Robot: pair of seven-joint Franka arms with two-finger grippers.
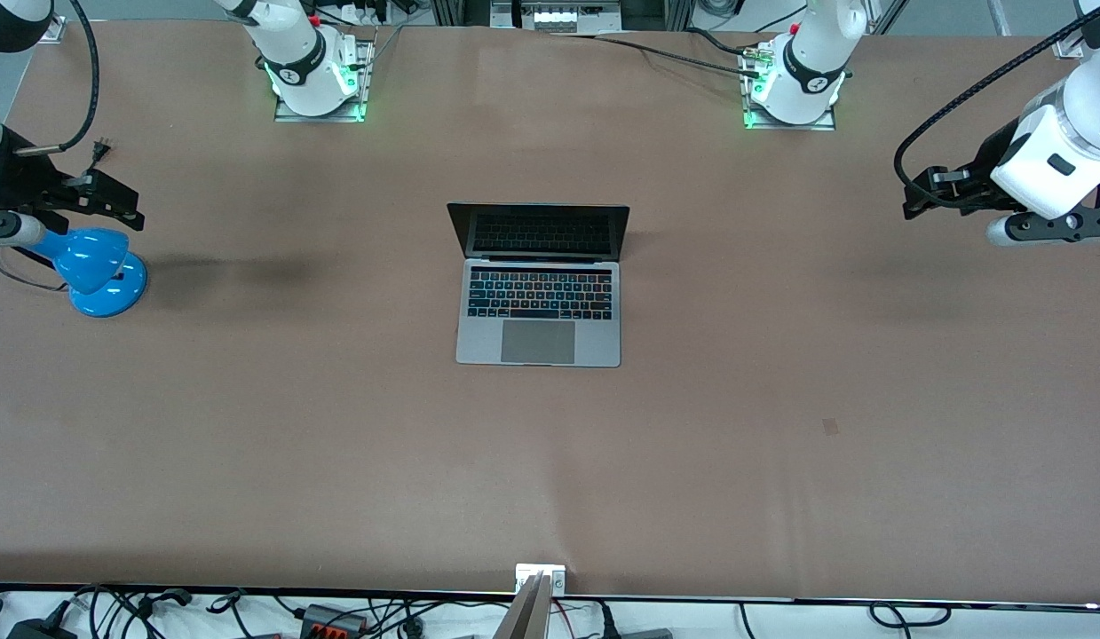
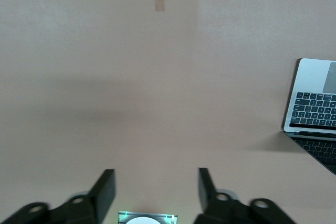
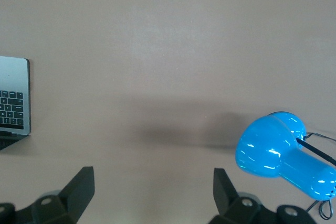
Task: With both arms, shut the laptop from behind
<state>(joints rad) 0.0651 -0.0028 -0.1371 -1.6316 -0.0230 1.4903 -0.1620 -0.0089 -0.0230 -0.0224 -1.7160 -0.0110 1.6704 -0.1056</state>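
Your left gripper (image 2: 157, 190) hangs up in the air over the left arm's end of the table (image 1: 780, 355). Its two black fingers (image 2: 106, 187) stand apart with a clear gap between them. Nothing sits in that gap, and the fingers touch nothing. You can see mostly bare brown table in the left wrist view, with part of a white arm base at the bottom edge.

Your right gripper (image 3: 154, 192) hangs over the right arm's end of the table. Its fingers (image 3: 81, 187) are spread wide, wider than the left ones. They hold nothing and touch nothing too. A bright blue desk lamp (image 1: 95, 271) sits on the table just under that gripper.

Your laptop (image 1: 539, 284) lies in the middle of the table, between the two arms and well apart from both grippers. It is open. Its lid stands up and its dark screen faces the front camera. The black keys and the grey trackpad (image 1: 538, 342) show below the screen, with the trackpad nearer to the front camera. The key letters are too small to read, and you cannot see any name or logo on the laptop from these views. A corner of the laptop shows at the edge of each wrist view.

A small darker square mark (image 1: 831, 426) sits on the table, nearer to the front camera than the laptop and toward the left arm's end. It has no writing you can read.

Both white arm bases glow green at the bottom.
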